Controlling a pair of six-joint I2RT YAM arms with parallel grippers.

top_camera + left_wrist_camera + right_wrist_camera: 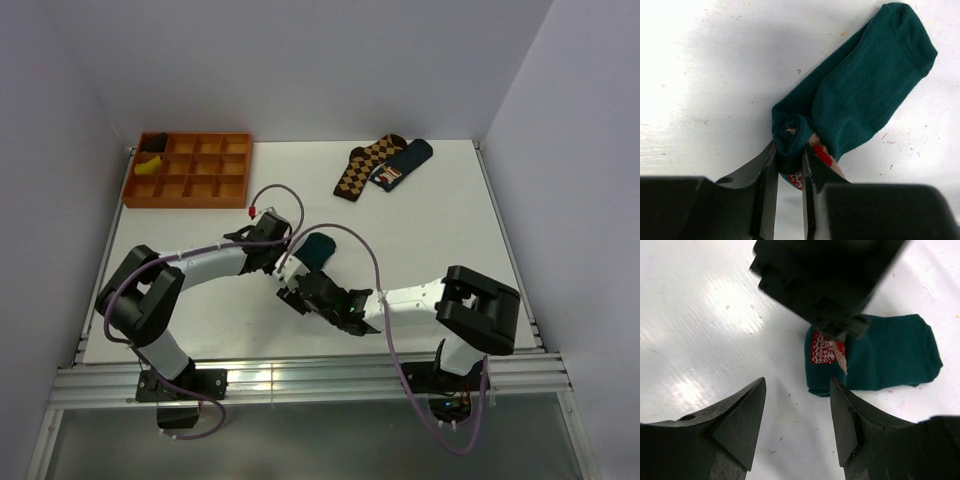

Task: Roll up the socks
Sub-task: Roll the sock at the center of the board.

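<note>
**Left pincer clamps the rolled end of the teal socks**

The left pincer (789, 156) is closed narrowly on the rolled-up end of the dark teal-green fabric socks (860, 95), with its two black fingers pressing the small coil from either side. A red-and-white patch (823, 154) peeks out beside the coil. The rest of the fabric lies flat on the white table (700, 75), stretching away from the fingers. The right pincer (797, 390) stands wide and holds nothing, just short of the socks' patched end. All this sits near the middle of the table. Well apart, at the far edge, brown-and-tan diamond-patterned socks (362, 168) lie touching a navy sock (405, 162). An orange compartment tray (186, 203) sits at the far left.
</note>
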